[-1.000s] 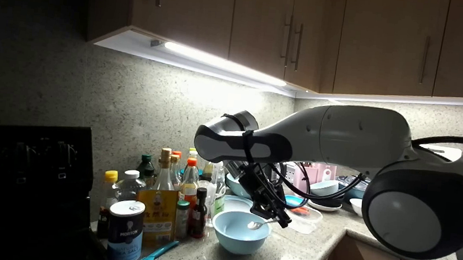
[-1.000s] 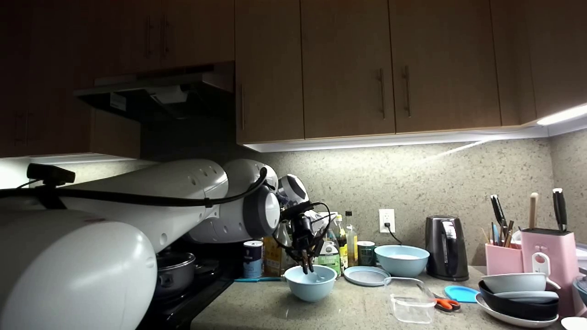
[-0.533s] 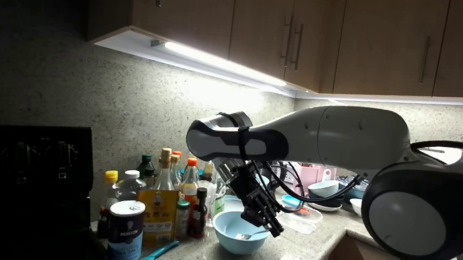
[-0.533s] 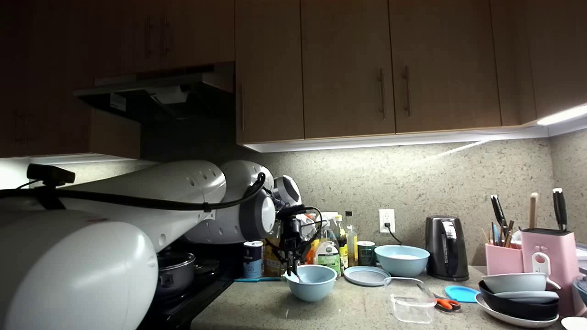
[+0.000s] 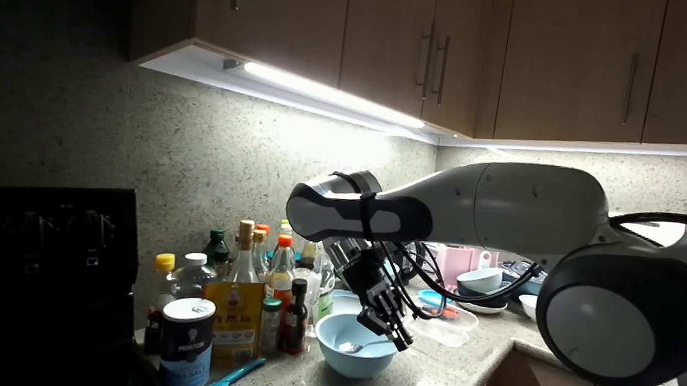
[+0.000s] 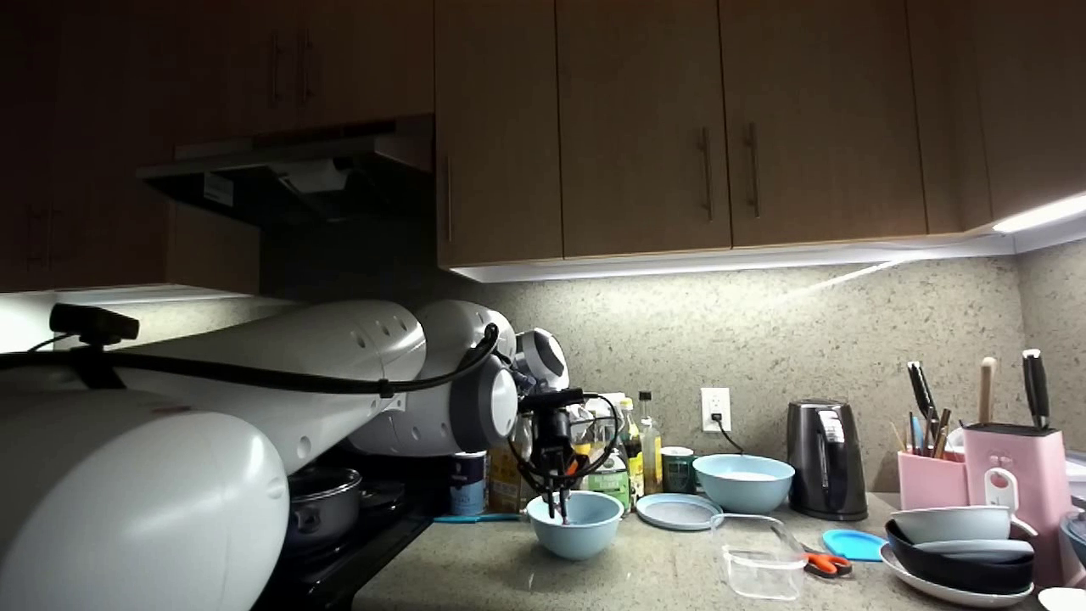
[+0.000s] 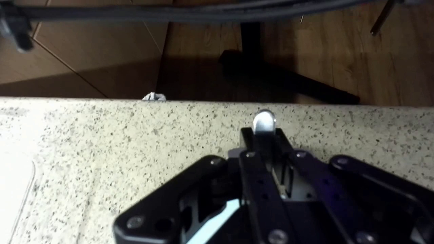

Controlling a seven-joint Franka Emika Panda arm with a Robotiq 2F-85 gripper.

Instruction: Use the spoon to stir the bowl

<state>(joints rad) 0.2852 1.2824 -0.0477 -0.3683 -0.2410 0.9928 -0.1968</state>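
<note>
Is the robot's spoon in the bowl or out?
Its head is in: an exterior view shows the spoon slanting down within the bowl, its handle held by the gripper.

Black kettle (image 6: 827,467), pink knife block (image 6: 1022,462)

The speckled pale countertop (image 6: 662,585) is occupied by a round light blue bowl (image 6: 577,540), a flat round pale blue plate (image 6: 679,512), a clear plastic container (image 6: 764,577), orange-handled scissors (image 6: 828,563) and a black kettle (image 6: 819,475).
</note>
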